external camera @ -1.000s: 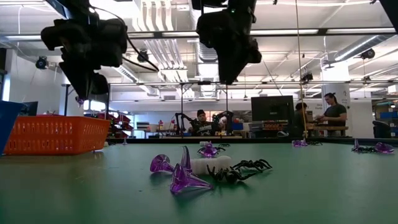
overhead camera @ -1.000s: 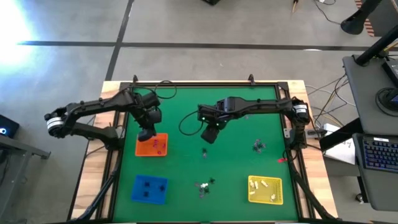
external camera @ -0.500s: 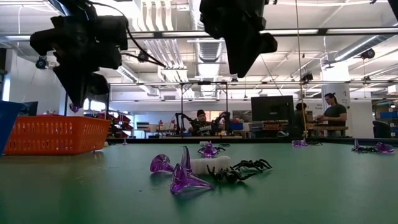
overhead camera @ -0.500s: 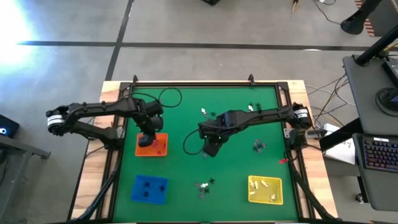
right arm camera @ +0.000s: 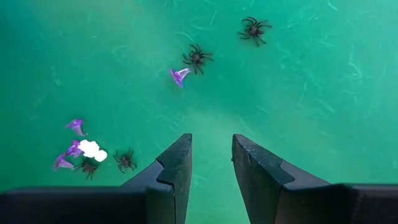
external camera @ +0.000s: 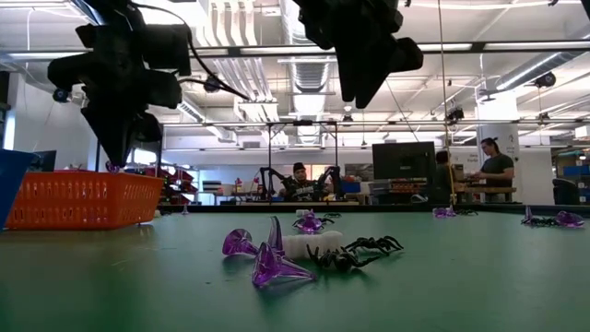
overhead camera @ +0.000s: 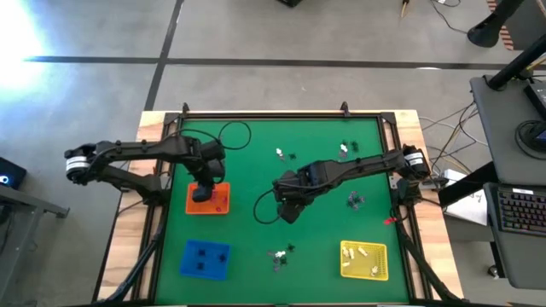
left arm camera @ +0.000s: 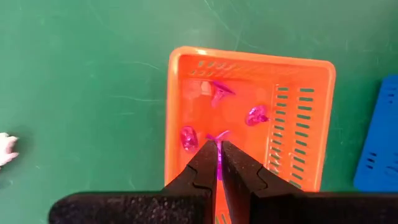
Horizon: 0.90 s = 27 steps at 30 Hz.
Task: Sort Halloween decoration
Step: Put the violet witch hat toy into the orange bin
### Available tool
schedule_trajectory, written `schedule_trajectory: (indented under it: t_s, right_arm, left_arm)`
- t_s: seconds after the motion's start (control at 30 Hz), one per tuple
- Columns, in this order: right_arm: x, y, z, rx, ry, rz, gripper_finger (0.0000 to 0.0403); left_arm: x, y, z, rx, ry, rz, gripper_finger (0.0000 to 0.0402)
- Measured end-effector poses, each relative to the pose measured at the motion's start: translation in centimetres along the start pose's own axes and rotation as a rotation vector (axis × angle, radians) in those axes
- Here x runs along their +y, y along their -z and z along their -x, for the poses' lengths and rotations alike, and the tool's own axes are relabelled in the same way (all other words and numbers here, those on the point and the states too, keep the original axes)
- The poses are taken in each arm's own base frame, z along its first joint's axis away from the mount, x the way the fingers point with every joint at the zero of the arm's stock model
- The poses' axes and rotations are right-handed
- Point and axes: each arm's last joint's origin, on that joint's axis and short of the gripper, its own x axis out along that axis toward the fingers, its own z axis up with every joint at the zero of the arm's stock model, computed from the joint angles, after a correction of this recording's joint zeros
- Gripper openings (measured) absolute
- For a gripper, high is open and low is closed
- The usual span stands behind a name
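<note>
A green desk (overhead camera: 256, 145) carries scattered trinkets (external camera: 304, 251). Over the orange tray (overhead camera: 220, 205), the left gripper (left arm camera: 219, 163) is closed, fingers pinching a purple trinket (left arm camera: 218, 158). At mid-desk, the right gripper (right arm camera: 212, 165) is positioned with fingers parted, empty.

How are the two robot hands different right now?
The left tool is shut on a purple trinket above the orange tray; the right tool is open and empty. The left hangs over a tray, the right over bare green table near loose spiders. Both point downward.
</note>
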Motion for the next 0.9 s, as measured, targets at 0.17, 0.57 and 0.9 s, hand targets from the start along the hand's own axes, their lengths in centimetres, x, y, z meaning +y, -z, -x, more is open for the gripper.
schedule_trajectory:
  t_s: [0.17,0.57,0.9]
  right_arm:
    - [0.3,0.3,0.0,0.000,-0.002,-0.024,0.0109]
    - [1.0,1.1,0.0,0.002,-0.009,-0.014,0.0107]
    - [1.4,1.2,0.1,-0.012,-0.030,-0.005,0.0111]
  left_arm:
    - [-0.7,-0.5,-1.2,0.056,0.002,-0.036,0.0000]
    - [-0.3,-1.2,-3.8,0.156,-0.003,-0.029,0.0000]
    - [-0.3,-1.2,-3.8,0.159,-0.002,-0.029,0.0013]
